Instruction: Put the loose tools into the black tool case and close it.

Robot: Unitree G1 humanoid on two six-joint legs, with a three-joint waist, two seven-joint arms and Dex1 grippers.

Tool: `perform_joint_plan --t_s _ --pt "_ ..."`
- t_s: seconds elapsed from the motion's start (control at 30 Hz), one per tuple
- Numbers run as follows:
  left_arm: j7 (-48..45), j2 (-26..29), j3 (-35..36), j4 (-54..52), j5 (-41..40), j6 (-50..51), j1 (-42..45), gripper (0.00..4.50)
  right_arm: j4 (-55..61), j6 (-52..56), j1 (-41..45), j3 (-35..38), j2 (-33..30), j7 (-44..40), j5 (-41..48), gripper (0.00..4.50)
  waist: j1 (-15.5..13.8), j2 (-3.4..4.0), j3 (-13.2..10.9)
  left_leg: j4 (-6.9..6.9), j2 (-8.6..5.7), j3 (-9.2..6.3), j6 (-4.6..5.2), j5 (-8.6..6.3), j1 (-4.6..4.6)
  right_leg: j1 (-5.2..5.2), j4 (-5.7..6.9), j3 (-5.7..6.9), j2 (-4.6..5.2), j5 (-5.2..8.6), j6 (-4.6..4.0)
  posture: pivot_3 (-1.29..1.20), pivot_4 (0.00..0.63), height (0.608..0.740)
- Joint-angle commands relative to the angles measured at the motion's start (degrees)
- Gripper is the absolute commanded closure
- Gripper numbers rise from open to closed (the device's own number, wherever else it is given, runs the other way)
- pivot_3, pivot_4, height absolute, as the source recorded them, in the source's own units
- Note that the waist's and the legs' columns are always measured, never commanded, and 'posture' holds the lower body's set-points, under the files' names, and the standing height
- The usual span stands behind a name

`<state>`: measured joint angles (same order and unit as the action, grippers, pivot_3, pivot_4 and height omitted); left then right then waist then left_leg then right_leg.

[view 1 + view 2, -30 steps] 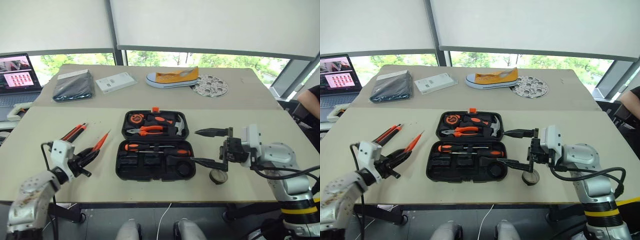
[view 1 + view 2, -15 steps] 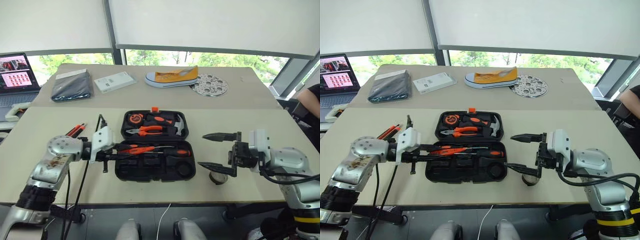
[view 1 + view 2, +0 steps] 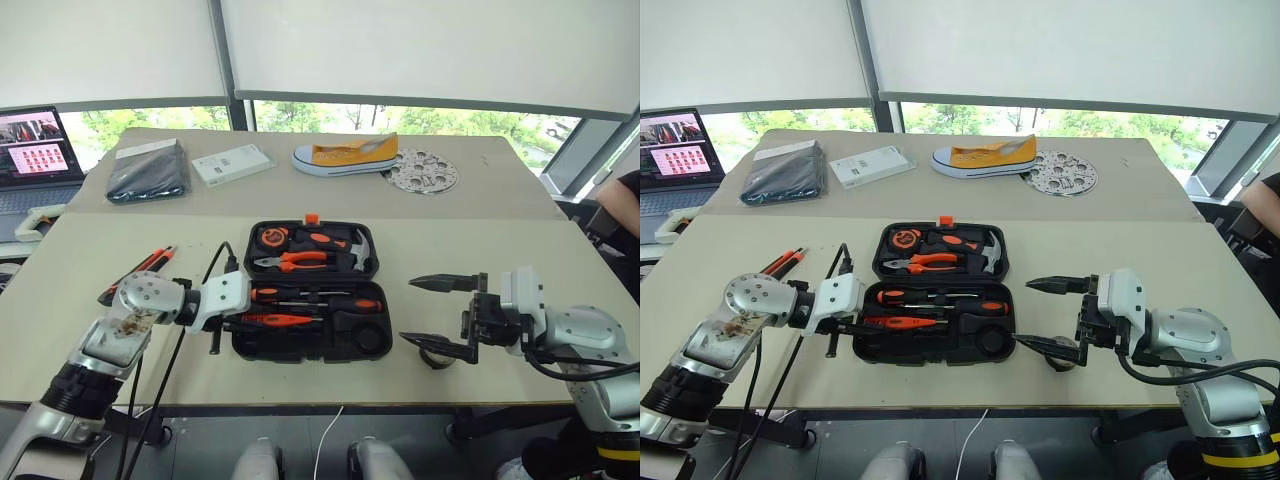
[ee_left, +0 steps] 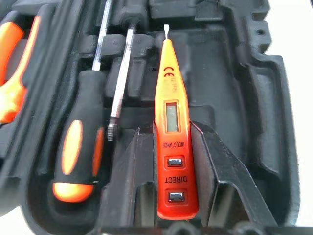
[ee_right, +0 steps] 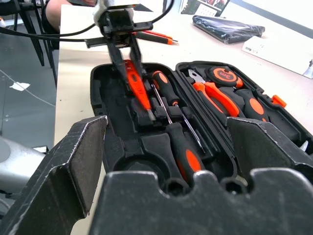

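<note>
Tester screwdriver, slim and all orange, is pinched at its butt end by the left claw, which carries it lying flat over the front half of the black tool case, tip toward the case's middle. From where I stand it looks light, rigid and smooth-sided plastic, so I'd guess it could twist or slide if squeezed only at the end; a grip across the flat body near the buttons seems steadier. Two black-and-orange screwdrivers already lie in slots beside it.

Over on the other side, the right claw hangs with its fingers spread wide, grasping nothing, just above the small dark tape roll on the surface beside the case. That roll looks stiff and round, best taken across its rim. The orange-and-black utility knife waits on the surface left of the case, and I'd take it mid-handle. The case itself stands open, lid laid back.
</note>
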<state>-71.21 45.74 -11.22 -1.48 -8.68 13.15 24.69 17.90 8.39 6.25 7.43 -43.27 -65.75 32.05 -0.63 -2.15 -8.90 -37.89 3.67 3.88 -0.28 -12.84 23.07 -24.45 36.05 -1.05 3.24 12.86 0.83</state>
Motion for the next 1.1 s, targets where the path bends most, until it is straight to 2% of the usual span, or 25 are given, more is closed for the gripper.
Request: perform_joint_plan --t_s 0.03,0.37,0.6,0.87,0.93,1.0,1.03,1.07,1.1 --pt "-0.1 -0.2 0.4 -1.4 -1.1 2.0 0.4 4.0 2.3 0.9 -0.1 1.3 -0.2 0.6 1.5 0.0 0.0 0.0 0.0 0.0 0.0 0.0 0.0 0.0 0.0 0.0 0.0 0.0 0.0 0.0 0.0 0.0 0.15 0.74" --pt "-2.3 3.9 -4.2 0.3 6.1 -0.8 2.0 4.0 2.0 2.0 1.4 0.9 -0.6 0.4 1.5 0.0 0.1 0.0 0.0 0.0 0.0 0.0 0.0 0.0 -0.09 0.07 0.01 -0.01 -0.01 0.0 -0.01 0.0 0.15 0.74" --pt "-2.2 3.8 -4.9 2.4 7.8 -5.6 0.9 4.0 2.0 2.4 1.6 0.7 -0.6 0.2 1.3 0.0 0.5 0.01 0.0 0.0 0.02 0.0 0.0 0.0 -0.15 0.09 0.03 -0.03 -0.04 0.01 -0.03 0.0 0.15 0.74" --pt "-1.6 1.8 -1.6 3.1 2.5 -2.6 -2.5 4.0 1.0 2.1 2.1 0.5 -0.4 -0.3 1.0 0.0 1.3 0.03 0.0 0.0 0.06 0.0 0.0 0.0 -0.2 0.11 0.06 -0.06 -0.07 0.02 -0.04 0.0 0.15 0.74" --pt "-0.5 0.1 0.1 3.5 0.8 -4.5 -2.5 3.0 0.5 2.0 2.3 0.3 -0.4 -0.5 0.9 0.0 1.3 0.03 0.0 0.0 0.06 -0.01 0.0 0.0 -0.2 0.11 0.07 -0.07 -0.07 0.02 -0.03 0.0 0.15 0.74" --pt "-0.9 -1.9 2.5 5.0 -1.5 -10.1 -1.7 2.42 0.2 2.0 2.4 0.2 -0.3 -0.8 1.0 0.0 1.2 0.04 0.0 0.0 0.03 0.0 0.0 0.0 -0.21 0.13 0.07 -0.07 -0.05 0.02 -0.03 0.0 0.15 0.74" --pt "-2.1 -2.6 3.6 5.5 -3.2 -11.8 -1.4 1.98 0.1 2.1 2.4 0.1 -0.4 -1.0 1.0 0.0 1.2 0.03 0.0 0.0 0.02 0.0 0.0 0.0 -0.2 0.12 0.07 -0.07 -0.04 0.02 -0.03 0.0 0.15 0.74" --pt "-2.9 -3.1 4.6 5.8 -4.7 -12.3 -1.3 1.7 0.0 2.2 2.5 0.1 -0.4 -1.1 1.1 0.0 1.0 0.03 0.0 0.0 0.02 0.0 0.0 0.0 -0.19 0.12 0.06 -0.07 -0.04 0.01 -0.03 0.0 0.15 0.74" --pt "-4.2 -3.8 5.9 6.1 -7.1 -12.7 -1.2 1.7 -0.1 2.2 2.5 0.1 -0.5 -1.2 1.1 0.0 0.9 0.02 0.0 0.0 0.02 0.0 0.0 0.0 -0.15 0.11 0.05 -0.06 -0.03 -0.01 -0.05 0.0 0.15 0.74"
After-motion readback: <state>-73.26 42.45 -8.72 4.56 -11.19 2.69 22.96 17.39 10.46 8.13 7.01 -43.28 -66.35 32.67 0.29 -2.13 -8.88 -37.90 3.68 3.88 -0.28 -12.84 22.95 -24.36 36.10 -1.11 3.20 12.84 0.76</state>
